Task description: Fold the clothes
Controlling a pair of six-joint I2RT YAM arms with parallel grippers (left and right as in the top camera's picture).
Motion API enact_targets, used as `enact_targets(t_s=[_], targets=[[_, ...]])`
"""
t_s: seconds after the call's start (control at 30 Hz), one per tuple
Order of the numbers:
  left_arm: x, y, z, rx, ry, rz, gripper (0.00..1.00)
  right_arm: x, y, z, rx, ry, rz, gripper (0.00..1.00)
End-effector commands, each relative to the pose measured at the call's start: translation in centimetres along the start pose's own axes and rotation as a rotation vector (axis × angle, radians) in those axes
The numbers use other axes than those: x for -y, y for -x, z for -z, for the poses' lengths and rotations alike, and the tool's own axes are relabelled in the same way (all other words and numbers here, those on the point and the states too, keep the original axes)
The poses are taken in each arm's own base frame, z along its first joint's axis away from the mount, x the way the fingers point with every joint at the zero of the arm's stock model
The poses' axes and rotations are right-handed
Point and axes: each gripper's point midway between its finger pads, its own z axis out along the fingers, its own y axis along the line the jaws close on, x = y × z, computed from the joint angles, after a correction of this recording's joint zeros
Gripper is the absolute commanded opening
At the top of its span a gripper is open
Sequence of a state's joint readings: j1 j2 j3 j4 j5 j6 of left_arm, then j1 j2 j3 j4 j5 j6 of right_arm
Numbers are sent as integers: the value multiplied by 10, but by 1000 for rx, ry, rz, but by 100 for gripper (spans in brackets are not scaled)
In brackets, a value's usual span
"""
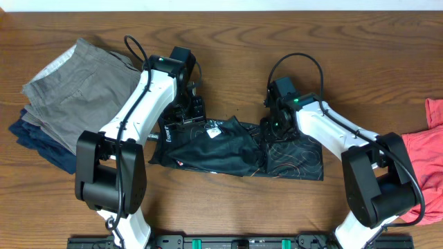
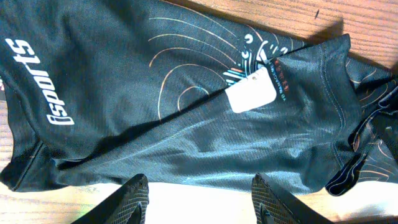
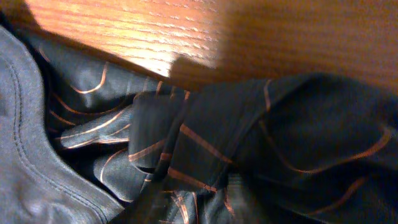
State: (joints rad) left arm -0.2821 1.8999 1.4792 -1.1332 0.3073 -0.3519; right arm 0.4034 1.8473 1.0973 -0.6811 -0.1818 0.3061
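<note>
The black jersey (image 1: 235,149) lies crumpled across the middle of the bench (image 1: 228,41), between the two arms. The left pincer (image 2: 199,183) hangs half-open over its edge, gripping nothing, likely lined up to take that hem. The right pincer (image 1: 272,124) sits low on a bunched ridge of cloth. Its own view shows only fabric and table, so I cannot tell if it has hold.

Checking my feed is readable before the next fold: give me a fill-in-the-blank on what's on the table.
The ____ shirt lies beyond the right arm.
The folded trousers lie beside the ____ arm.
The tag on the jersey is ____.
Missing: red; left; white.
</note>
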Motion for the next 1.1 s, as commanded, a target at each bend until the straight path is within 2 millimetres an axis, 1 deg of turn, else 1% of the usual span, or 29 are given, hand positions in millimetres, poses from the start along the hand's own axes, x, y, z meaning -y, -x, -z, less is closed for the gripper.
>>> enact_targets(t_s=[0.0,0.17,0.3,0.33,0.43,0.47,0.53,0.6,0.63,0.73,0.8,0.87,0.93,0.97,1.07], targets=[[-2,-2,7,18,5,4,56,-1,-9,-7,-32,-2,-7,19],[-2,-2,7,18,5,4,55,-1,-10,-3,-38,-1,-6,17],[-2,-2,7,18,5,4,56,-6,-7,11,-32,6,22,3],[-2,-2,7,19,5,4,55,-9,-6,14,-29,20,37,1],[-2,-2,7,19,5,4,56,-21,-5,25,-15,80,73,2],[-2,-2,7,19,5,4,55,-23,-5,26,-14,87,73,5],[-2,-2,7,19,5,4,56,-26,-6,27,-19,107,73,13],[-2,-2,7,19,5,4,55,-27,-8,26,-24,110,74,17],[-2,-2,7,19,5,4,56,-27,-8,25,-25,110,77,21],[-2,-2,7,18,6,4,56,-34,-8,26,-21,136,106,38],[-2,-2,7,17,6,4,56,-36,-8,27,-23,151,131,48],[-3,-4,7,9,10,-3,62,-31,-8,31,-15,123,127,54],[-4,-6,7,1,14,-37,65,-22,-4,41,4,82,114,56],[-6,-6,7,1,23,-56,66,-17,-1,50,20,61,107,56],[-24,1,9,42,133,-59,69,-4,11,86,91,18,78,60]])
